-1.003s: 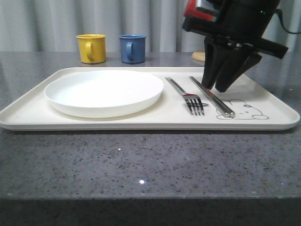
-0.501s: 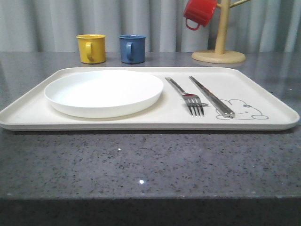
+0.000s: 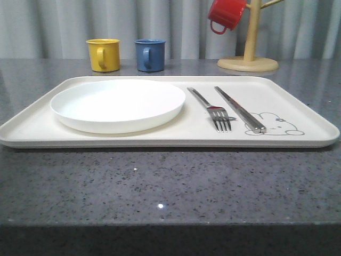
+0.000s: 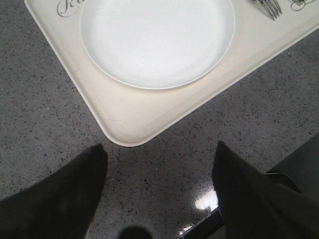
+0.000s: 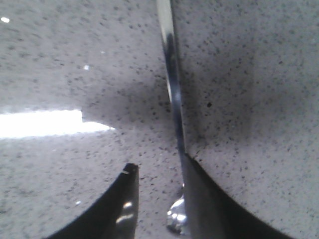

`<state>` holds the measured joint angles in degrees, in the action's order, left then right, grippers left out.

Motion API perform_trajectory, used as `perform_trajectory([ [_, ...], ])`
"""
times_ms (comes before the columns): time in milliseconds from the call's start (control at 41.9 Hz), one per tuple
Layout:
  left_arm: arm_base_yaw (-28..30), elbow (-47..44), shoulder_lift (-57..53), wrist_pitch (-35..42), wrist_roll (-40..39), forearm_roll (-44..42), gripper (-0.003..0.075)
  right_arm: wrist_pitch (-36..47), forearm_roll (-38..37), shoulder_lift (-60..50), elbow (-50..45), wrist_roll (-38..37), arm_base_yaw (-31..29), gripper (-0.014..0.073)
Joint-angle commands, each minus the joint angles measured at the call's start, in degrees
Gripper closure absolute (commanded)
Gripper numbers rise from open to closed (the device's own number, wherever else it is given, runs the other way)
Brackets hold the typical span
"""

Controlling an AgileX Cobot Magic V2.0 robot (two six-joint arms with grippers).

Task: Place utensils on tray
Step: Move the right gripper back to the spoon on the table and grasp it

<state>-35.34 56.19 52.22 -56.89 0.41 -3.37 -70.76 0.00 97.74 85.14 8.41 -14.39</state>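
The cream tray point(image 3: 160, 141) lies across the grey counter. On its right half a silver fork point(image 3: 213, 109) and a pair of chopsticks point(image 3: 240, 109) lie side by side, beside the bunny drawing. In the right wrist view a spoon point(image 5: 172, 84) lies on the bare counter, its handle running along one finger and its bowl low between the two. My right gripper point(image 5: 158, 164) is part open above it. My left gripper point(image 4: 159, 148) hangs open and empty over the counter, just off a rounded corner of the tray point(image 4: 129, 119).
A white plate point(image 3: 117, 104) fills the tray's left half. Behind the tray stand a yellow mug point(image 3: 103, 54) and a blue mug point(image 3: 149, 54). A wooden mug tree point(image 3: 250, 37) at the back right holds a red mug point(image 3: 226, 15). The counter edge point(image 4: 299, 164) is near my left gripper.
One second ago my right arm hung over the chopsticks on the tray; it left the front view by half a second ago. Fork and chopsticks have not moved.
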Motion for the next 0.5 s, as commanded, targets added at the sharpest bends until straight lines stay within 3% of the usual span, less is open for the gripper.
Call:
perform_trajectory([
  [0, -0.41, 1.43, -0.34, 3.14, -0.41, -0.13, 0.0279, -0.90, -3.45, -1.24, 1.39, 1.45, -0.53, 0.0340],
  [478, -0.41, 1.43, -0.34, 3.14, -0.41, -0.13, 0.0279, -1.19, -4.55, 3.15, 1.39, 1.45, -0.58, 0.0340],
])
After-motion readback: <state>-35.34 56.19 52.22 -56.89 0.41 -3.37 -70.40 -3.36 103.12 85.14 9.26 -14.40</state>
